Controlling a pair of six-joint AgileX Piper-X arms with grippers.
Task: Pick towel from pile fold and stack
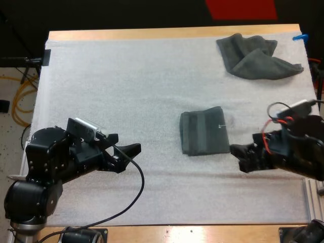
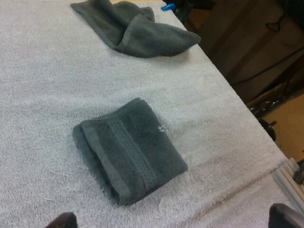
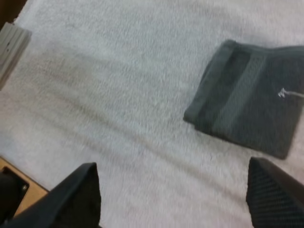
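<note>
A folded grey-green towel [image 1: 204, 131] is laid flat on the white mat [image 1: 126, 86] of the table [image 1: 152, 34], right of the middle. A crumpled towel [image 1: 258, 56] is seen at the mat's far right corner, well apart from the folded one. The left jaws are held apart, clamped on nothing, over bare mat at the near left. The right jaws are likewise spread wide and empty, just beside the folded towel's near right corner.

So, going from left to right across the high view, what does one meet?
In order: left end effector → folded towel → right end effector. The crumpled towel, farther back, spans across the last two, so it is left out.
</note>
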